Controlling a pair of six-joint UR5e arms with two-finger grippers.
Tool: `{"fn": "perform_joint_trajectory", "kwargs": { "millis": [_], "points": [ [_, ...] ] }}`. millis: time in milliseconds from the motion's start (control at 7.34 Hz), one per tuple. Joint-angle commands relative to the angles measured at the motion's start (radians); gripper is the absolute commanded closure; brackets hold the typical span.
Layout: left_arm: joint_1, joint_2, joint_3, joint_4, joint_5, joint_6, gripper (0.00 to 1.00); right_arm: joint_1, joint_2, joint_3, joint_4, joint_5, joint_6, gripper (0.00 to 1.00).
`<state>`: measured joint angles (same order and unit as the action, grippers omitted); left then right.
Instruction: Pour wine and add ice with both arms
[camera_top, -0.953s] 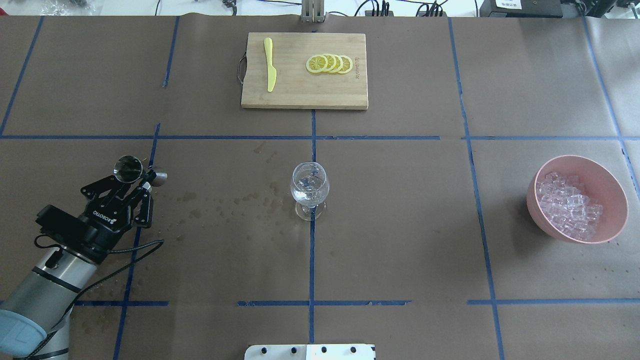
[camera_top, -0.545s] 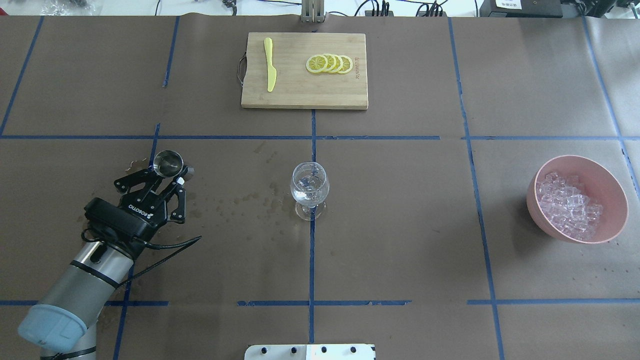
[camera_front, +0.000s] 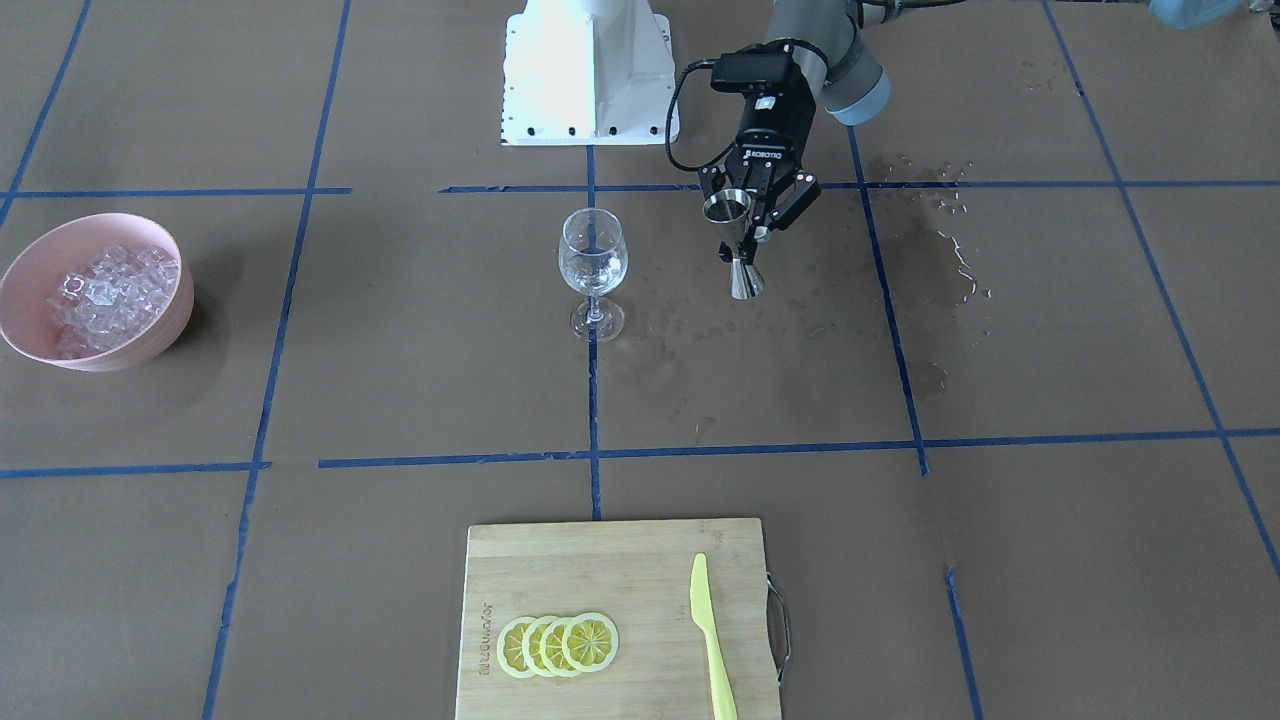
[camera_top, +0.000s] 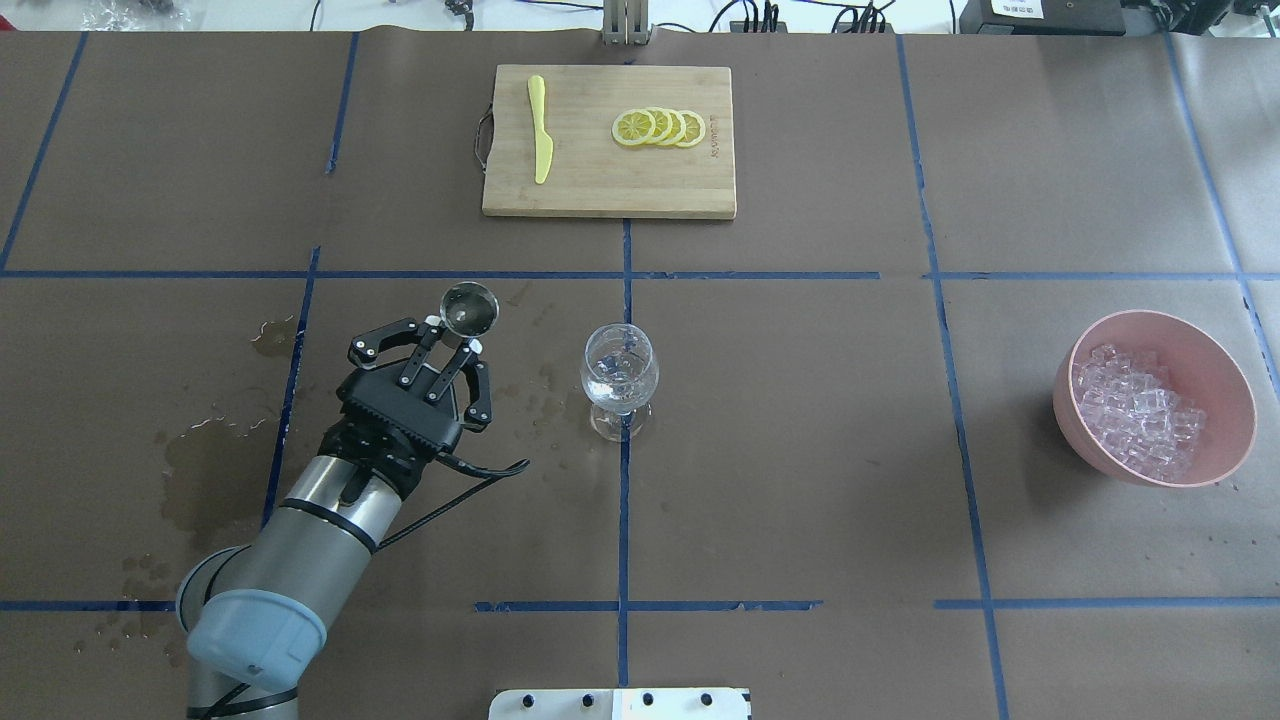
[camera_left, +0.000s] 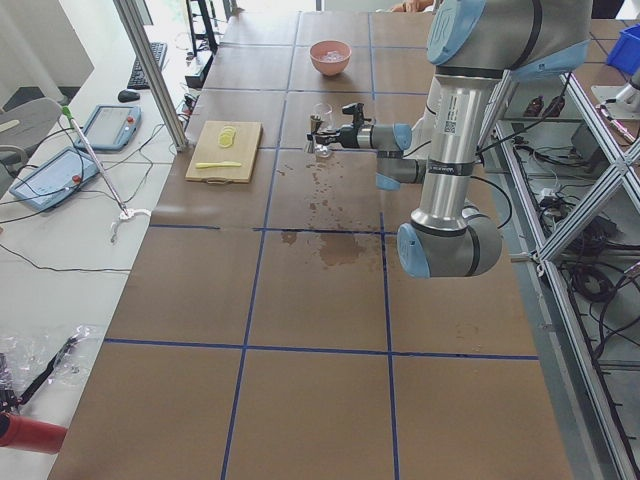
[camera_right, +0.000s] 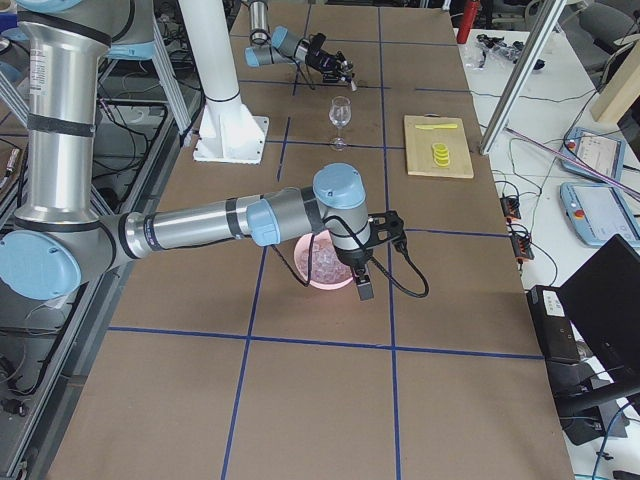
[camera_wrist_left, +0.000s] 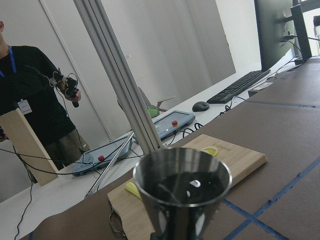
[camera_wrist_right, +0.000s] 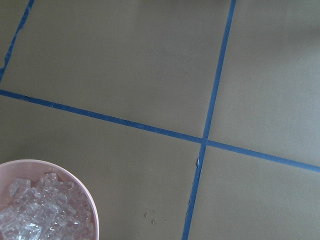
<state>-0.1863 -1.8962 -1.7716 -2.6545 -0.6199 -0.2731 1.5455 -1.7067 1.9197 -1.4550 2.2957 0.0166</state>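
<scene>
My left gripper is shut on a steel jigger, held upright above the paper to the left of the stemmed glass. The front view shows the gripper, the jigger and the glass apart. The left wrist view shows liquid, the wine, inside the jigger cup. The ice fills a pink bowl at the right. My right gripper hangs over that bowl; it is open. The right wrist view shows mostly paper and blue tape, with the ice and the bowl rim in a corner.
A wooden cutting board at the back holds a yellow knife and lemon slices. Wet spots darken the paper on the left. The white pedestal stands at the robot's side. An operator stands beyond the table.
My left gripper has carried the jigger to the right, from near the left blue line toward the glass. The glass and bowl have not moved.
</scene>
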Motion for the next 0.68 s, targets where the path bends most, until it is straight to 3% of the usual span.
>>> {"fn": "perform_joint_trajectory", "kwargs": {
  "millis": [0, 545],
  "points": [
    [0.002, -0.073, -0.035, 0.163, -0.027, 0.000, 1.00, 0.001, -0.010, -0.001, 0.013, 0.001, 0.002, 0.00],
    [0.011, -0.142, -0.046, 0.391, -0.027, 0.002, 1.00, 0.001, -0.022, 0.002, 0.013, 0.001, 0.002, 0.00]
  ]
}}
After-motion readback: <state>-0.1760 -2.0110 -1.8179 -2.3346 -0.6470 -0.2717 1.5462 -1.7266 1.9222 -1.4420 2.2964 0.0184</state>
